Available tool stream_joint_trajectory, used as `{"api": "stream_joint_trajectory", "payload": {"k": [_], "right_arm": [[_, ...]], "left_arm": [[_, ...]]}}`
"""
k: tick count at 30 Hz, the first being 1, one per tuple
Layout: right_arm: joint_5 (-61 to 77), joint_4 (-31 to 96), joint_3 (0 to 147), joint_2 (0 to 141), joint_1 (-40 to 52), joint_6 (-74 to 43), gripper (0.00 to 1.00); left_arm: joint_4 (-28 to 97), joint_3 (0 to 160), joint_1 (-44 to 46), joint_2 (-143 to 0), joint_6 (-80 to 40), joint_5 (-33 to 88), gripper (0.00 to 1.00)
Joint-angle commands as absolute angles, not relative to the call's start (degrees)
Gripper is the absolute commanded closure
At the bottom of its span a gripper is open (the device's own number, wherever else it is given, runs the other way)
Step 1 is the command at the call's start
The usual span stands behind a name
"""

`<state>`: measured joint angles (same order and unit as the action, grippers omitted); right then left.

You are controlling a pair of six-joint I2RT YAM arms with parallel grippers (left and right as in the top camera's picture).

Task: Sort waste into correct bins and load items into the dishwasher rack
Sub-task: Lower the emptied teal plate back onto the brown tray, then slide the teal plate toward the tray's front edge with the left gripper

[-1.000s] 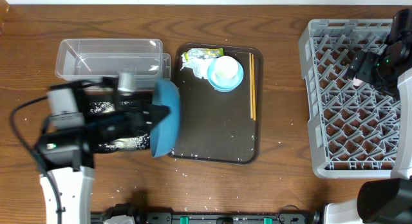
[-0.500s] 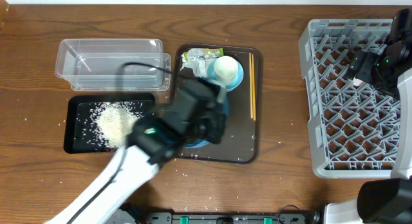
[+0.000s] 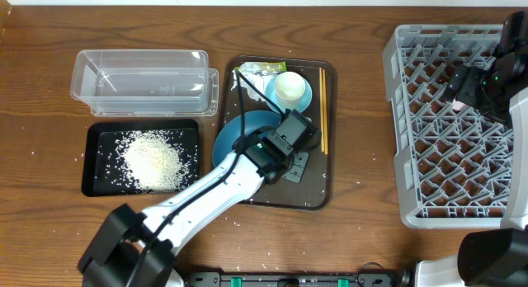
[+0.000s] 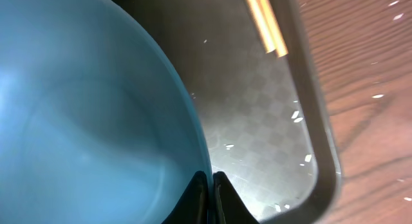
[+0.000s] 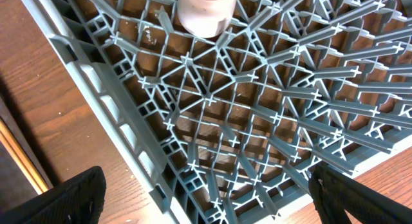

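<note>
Overhead: chopsticks (image 3: 322, 114) lengthwise along long side of brown tray (image 3: 318, 190)

Bright and even from overhead, with soft, short shadows on the table (image 3: 363, 89) and small glints on the tub (image 3: 140, 54). Sharp throughout up there. Close and soft in the left wrist view: blurred across the dish (image 4: 84, 121) and chopsticks (image 4: 267, 21), with a pale sheen on the tray (image 4: 257, 166). Crisp over the rack (image 5: 257, 121) in the right wrist view, dark and unfocused at the lower corners.
</note>
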<state>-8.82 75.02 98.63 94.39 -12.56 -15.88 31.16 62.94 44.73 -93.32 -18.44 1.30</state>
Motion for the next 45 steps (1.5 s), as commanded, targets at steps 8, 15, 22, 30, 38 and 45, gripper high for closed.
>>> {"api": "stream_joint_trajectory", "payload": {"k": [8, 15, 22, 30, 38, 45], "right_arm": [[-9.17, 75.02, 99.15, 94.45, -12.69, -15.38, 0.01], [-9.17, 75.02, 99.15, 94.45, -12.69, -15.38, 0.01], [-9.17, 75.02, 99.15, 94.45, -12.69, -15.38, 0.01], [-9.17, 75.02, 99.15, 94.45, -12.69, -15.38, 0.01], [-9.17, 75.02, 99.15, 94.45, -12.69, -15.38, 0.01], [-9.17, 75.02, 99.15, 94.45, -12.69, -15.38, 0.01]], "left_arm": [[30.92, 63.09, 46.3, -99.35, -23.09, 3.73, 0.91], [30.94, 63.29, 47.75, -99.22, -23.07, 6.07, 0.74], [33.01, 65.01, 47.99, -96.16, -23.05, 7.94, 0.73], [33.52, 65.43, 47.99, -88.12, -23.07, 3.44, 0.4], [32.23, 65.28, 50.54, -88.16, -22.98, 7.25, 0.94], [28.86, 65.1, 57.04, -92.68, -22.37, -2.04, 0.94]]}}
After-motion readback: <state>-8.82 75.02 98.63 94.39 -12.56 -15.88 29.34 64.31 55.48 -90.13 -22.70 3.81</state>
